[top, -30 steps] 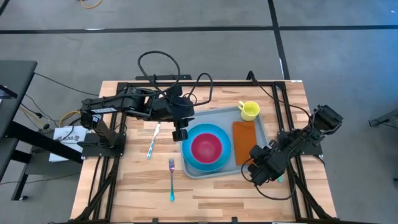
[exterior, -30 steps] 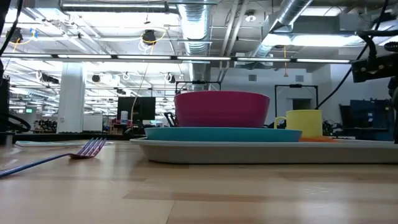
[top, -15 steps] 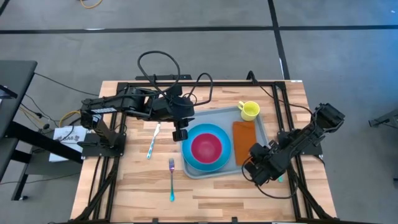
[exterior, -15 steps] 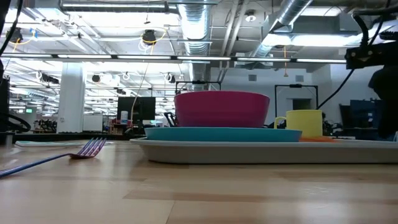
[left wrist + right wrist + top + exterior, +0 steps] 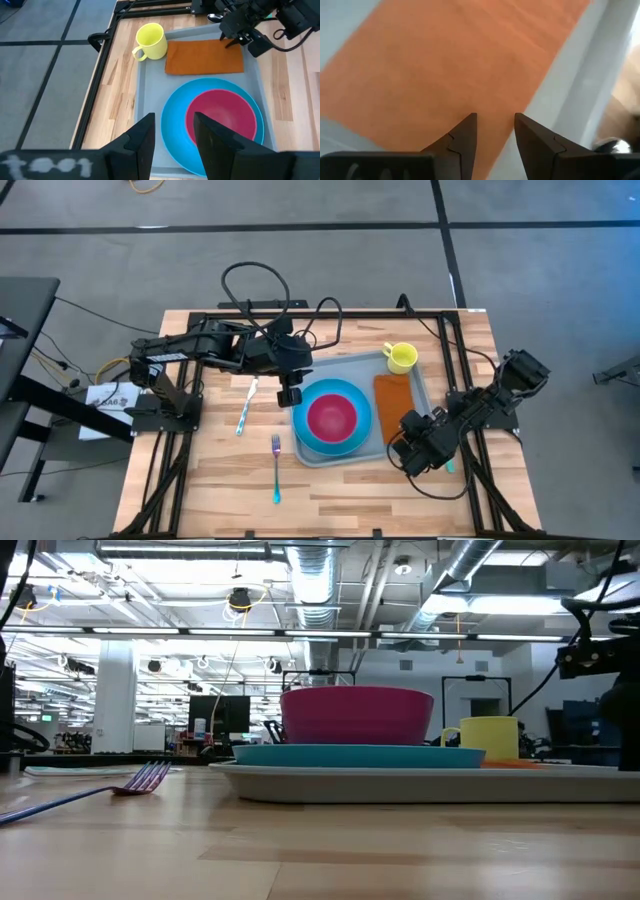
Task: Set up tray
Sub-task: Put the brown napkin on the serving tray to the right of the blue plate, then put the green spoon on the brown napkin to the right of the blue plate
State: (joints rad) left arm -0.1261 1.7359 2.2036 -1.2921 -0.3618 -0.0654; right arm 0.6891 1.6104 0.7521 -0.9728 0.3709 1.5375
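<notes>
The tray (image 5: 425, 395) lies on the desk (image 5: 215, 480) and I take it as my landmark. It already carries a blue plate (image 5: 345, 392) with a pink bowl (image 5: 331, 417) in it, an orange-brown napkin (image 5: 394, 408) beside the plate, and a yellow mug (image 5: 400, 357) in the far corner past the napkin.

My right jaws (image 5: 412, 455) hover low over the near end of the napkin, at the tray's right rim; through my right wrist camera the fingers (image 5: 462, 137) stand parted with nothing between them, napkin and pale rim filling the view. My left jaws (image 5: 289, 394) hang just outside the tray's left rim, next to the plate, also apart and empty.

Off the tray to its left lie a blue-handled knife (image 5: 245, 408) and a fork (image 5: 276, 467) with a blue handle, both on bare wood. A spoon (image 5: 213, 17) shows beyond the tray's right rim, close to my right arm.

I judge the dishes, mug and napkin placed and the cutlery step in hand. Next I need one piece gripped: likely the spoon for my right jaws, which calls for turning away from the napkin and pinching a thin handle lying flat. Knife and fork suit my left.
</notes>
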